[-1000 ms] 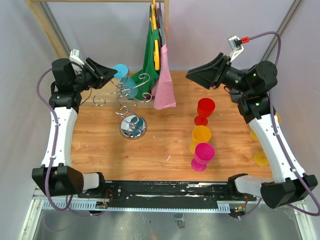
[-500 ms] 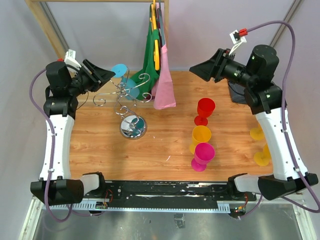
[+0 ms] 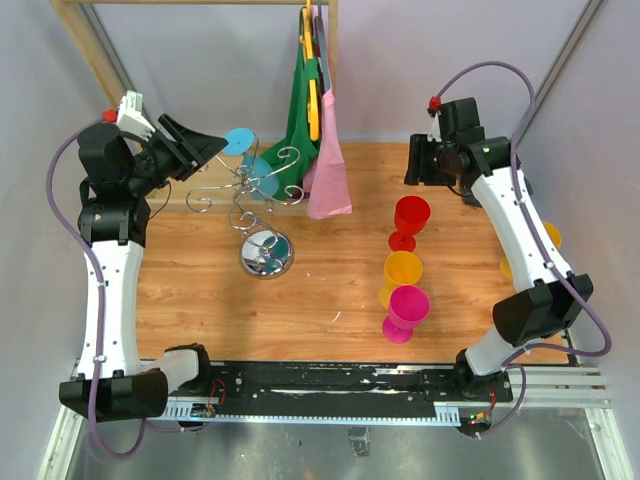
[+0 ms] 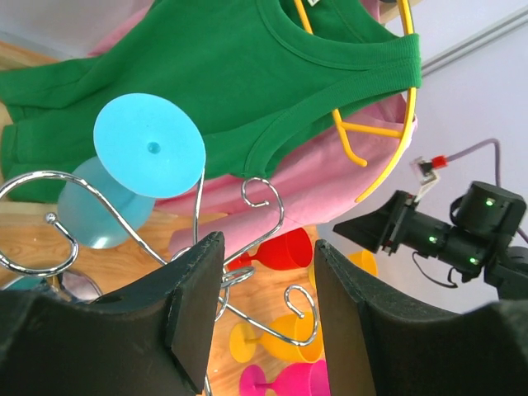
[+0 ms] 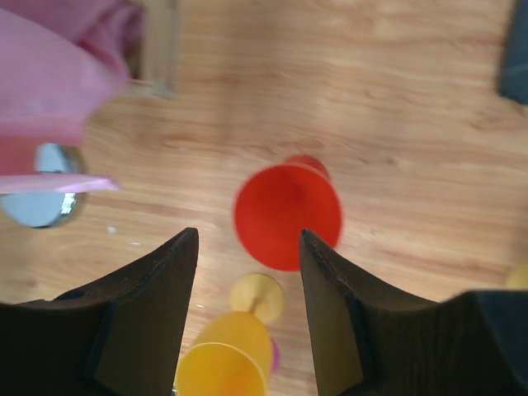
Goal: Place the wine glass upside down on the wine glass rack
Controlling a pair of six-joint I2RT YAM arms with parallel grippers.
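The chrome wine glass rack [image 3: 246, 196] stands at the back left on its round mirror base [image 3: 266, 253]. A light blue wine glass [image 3: 252, 162] hangs upside down on one of its hooks. In the left wrist view I see its foot [image 4: 148, 147] above a hook arm [image 4: 266, 195]. My left gripper [image 3: 205, 152] is open and empty just left of the rack, its fingers [image 4: 198, 289] apart. My right gripper [image 3: 418, 168] is open and empty, pointing down above the upright red wine glass [image 3: 411, 215], which shows between its fingers in the right wrist view [image 5: 287, 216].
A yellow glass [image 3: 403, 270] and a pink glass [image 3: 408, 305] stand in front of the red one. More yellow glasses [image 3: 521, 317] stand at the right edge. A green shirt [image 3: 303, 110] and pink cloth [image 3: 327, 170] hang from the wooden rail [image 3: 90, 45] beside the rack.
My right arm has swung its gripper from pointing left to pointing down over the red glass. My left arm has drawn back slightly up and left. Both stay open.
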